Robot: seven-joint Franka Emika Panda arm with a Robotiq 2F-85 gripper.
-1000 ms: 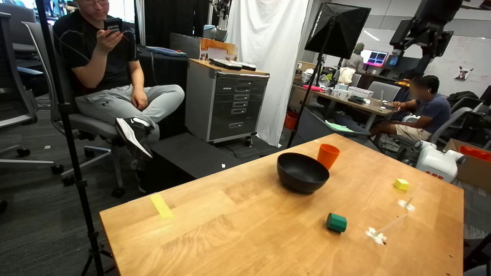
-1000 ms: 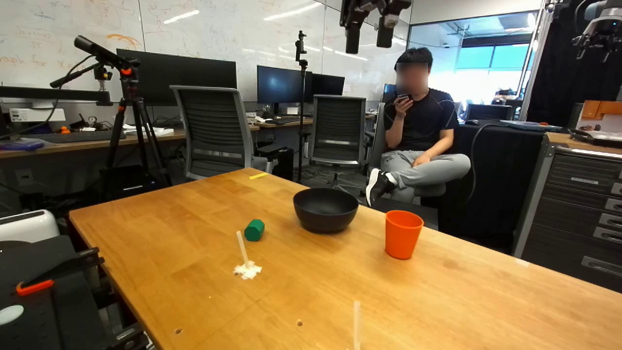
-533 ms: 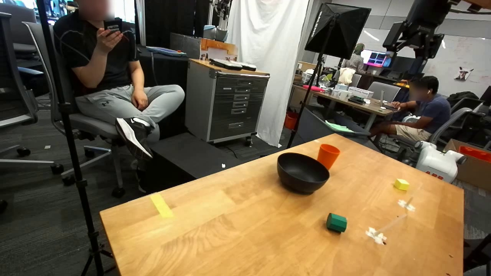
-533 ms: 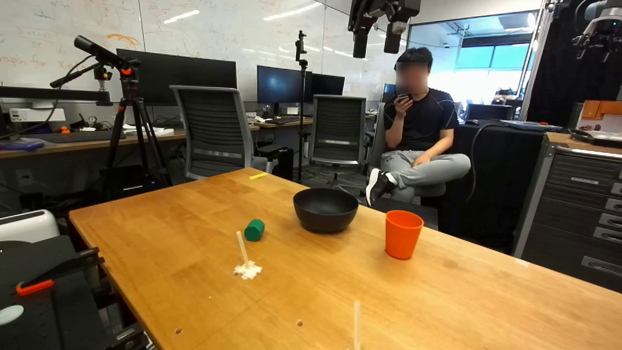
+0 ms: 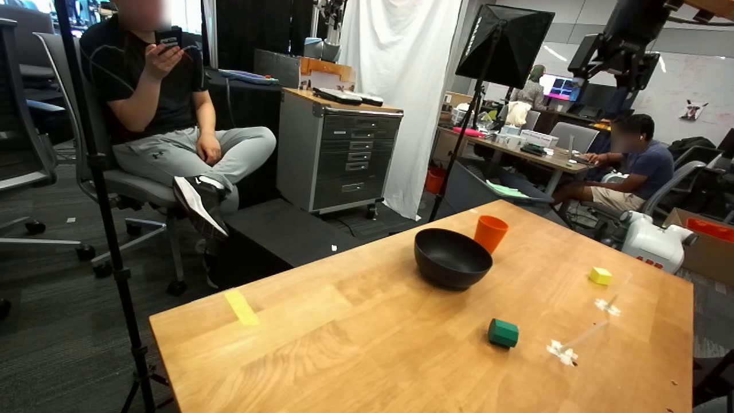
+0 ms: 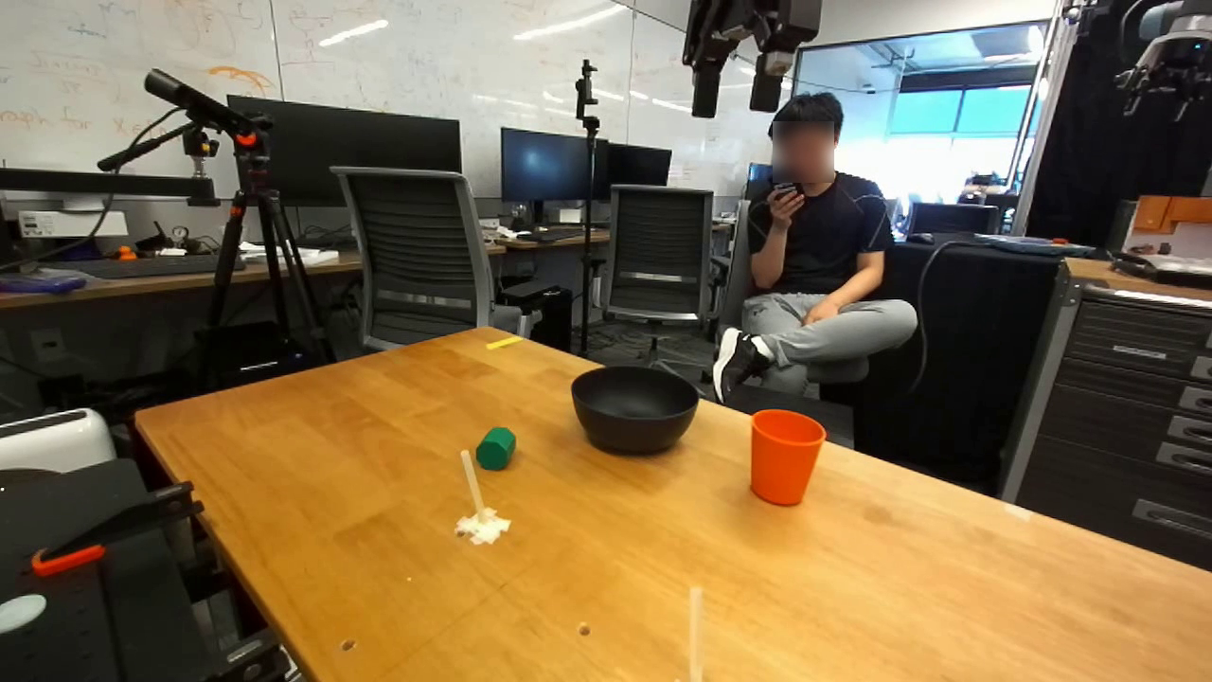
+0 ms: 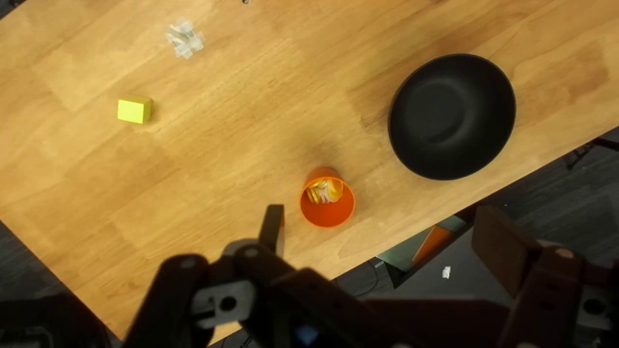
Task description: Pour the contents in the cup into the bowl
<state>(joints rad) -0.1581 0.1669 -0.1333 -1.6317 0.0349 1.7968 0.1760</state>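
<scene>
Orange plastic makes up the cup, which stands upright on the table near an edge; down inside it lie the contents, white and yellow bits, perhaps little rings or discs, though at this size it is hard to be sure. Near the cup but apart from it sits the black bowl, its smooth inside catching a soft sheen. Above the table hangs the gripper, its fingers spread wide. The table is honey-coloured wood, banded in warmer and paler boards and pricked by small holes, with yellow tape near one corner. A green block and a yellow cube rest on it, and pale sticks rise from white patches. Around it the room is crowded: in an exterior view a seated person holds a phone, a grey drawer cabinet stands by a white curtain, and a black softbox tilts; a scribbled whiteboard backs a grey chair and a tripod in an exterior view.
</scene>
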